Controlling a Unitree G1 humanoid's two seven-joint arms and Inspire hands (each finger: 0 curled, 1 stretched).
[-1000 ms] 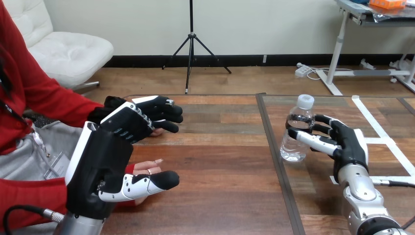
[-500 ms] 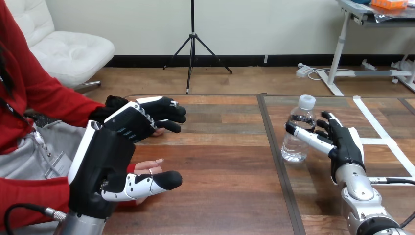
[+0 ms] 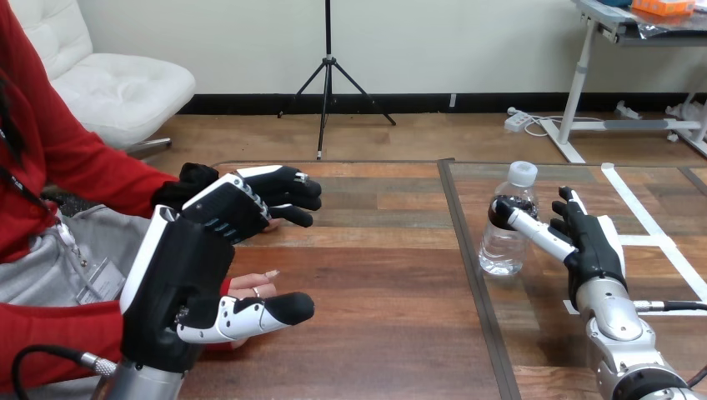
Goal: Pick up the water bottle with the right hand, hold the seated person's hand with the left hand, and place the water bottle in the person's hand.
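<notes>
Wooden table (image 3: 375, 275) in the head view carries the water bottle (image 3: 503, 250), upright on its right half, just beside the dark seam. The right hand (image 3: 594, 246) is open beside it, fingers straight, with one tip touching the bottle high up. The left hand (image 3: 179, 275) is also open near the left edge. The person's hand (image 3: 250, 287) lies beyond and below it, not gripped. A push so high on the bottle may tip it toward the seam. One second ago the right fingers were more bent beside the bottle; now they have opened wider. The bottle has not moved.
</notes>
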